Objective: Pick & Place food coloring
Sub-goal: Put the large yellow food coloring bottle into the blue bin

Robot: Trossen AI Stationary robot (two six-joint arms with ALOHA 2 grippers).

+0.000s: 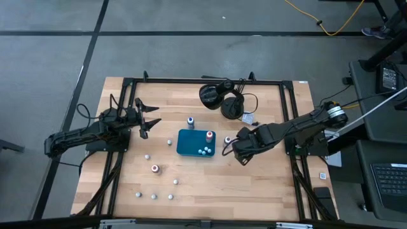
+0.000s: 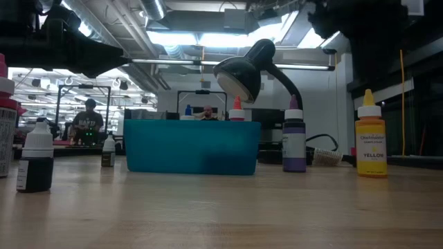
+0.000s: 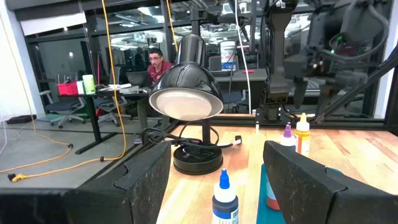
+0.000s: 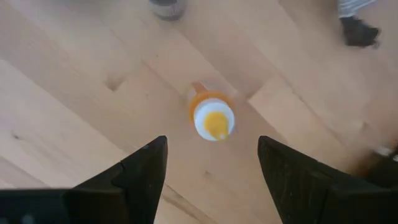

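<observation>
R gripper (image 4: 211, 168) hung over the yellow-topped bottle (image 4: 212, 118), fingers spread, not touching it.
Bottle stood upright on the worktop (image 1: 210, 178), right of the teal tray (image 1: 191, 145); purple-topped bottle (image 2: 293, 142) & black desk lamp nearby. L gripper (image 1: 151, 116) waited at tray's left, fingers spread.

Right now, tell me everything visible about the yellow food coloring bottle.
The yellow food coloring bottle is small, of plastic by its look, with an orange-yellow body, a pointed yellow tip and a label reading YELLOW. It stands upright on the wooden table, right of the teal tray. The right pincer hovers open directly above, not touching.
</observation>
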